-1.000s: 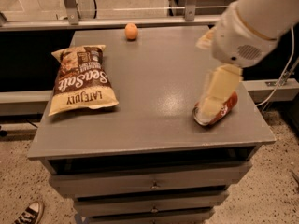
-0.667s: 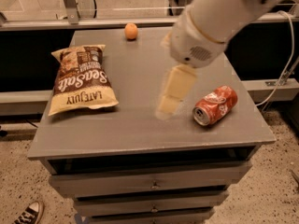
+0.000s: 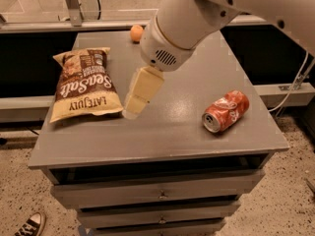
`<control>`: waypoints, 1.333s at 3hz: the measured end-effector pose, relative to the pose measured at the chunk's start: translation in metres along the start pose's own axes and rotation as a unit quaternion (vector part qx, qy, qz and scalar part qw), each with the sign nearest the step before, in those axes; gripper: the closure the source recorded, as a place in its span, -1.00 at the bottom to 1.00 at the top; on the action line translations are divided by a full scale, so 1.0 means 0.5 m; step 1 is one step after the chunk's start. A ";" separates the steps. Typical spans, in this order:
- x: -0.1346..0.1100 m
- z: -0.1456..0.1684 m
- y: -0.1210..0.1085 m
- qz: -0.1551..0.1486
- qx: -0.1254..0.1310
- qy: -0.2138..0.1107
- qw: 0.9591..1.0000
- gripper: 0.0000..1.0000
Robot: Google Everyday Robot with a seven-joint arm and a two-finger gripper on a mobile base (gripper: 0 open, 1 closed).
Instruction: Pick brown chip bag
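Observation:
The brown chip bag (image 3: pixel 87 85) lies flat on the left part of the grey cabinet top (image 3: pixel 167 127), brown in the middle with white "Sea Salt" script and tan ends. My gripper (image 3: pixel 132 108) hangs from the white arm, its cream fingers pointing down just right of the bag's lower right corner, over the cabinet top. It holds nothing that I can see.
A dented red-orange soda can (image 3: pixel 225 111) lies on its side at the right. An orange (image 3: pixel 136 33) sits at the back edge. Drawers are below the top. A shoe (image 3: pixel 30 224) is on the floor at lower left.
My arm and gripper have swung left, from above the soda can across the middle of the top to just beside the chip bag. The bag and can have not moved.

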State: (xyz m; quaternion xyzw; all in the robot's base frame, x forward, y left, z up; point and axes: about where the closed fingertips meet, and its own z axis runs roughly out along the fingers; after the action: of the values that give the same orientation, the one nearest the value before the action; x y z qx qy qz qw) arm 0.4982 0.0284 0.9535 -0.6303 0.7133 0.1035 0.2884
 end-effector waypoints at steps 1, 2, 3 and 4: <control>-0.014 0.009 0.006 0.003 0.004 -0.015 1.000 -1.00; -0.059 0.089 0.016 0.014 -0.008 -0.046 0.999 -1.00; -0.124 0.192 0.008 0.023 -0.021 -0.088 0.996 -1.00; -0.152 0.274 -0.015 0.035 -0.021 -0.108 0.993 -1.00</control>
State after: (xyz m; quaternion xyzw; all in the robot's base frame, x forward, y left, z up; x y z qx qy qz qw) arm 0.5467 0.1608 0.8850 -0.5960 0.6974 0.1957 0.3464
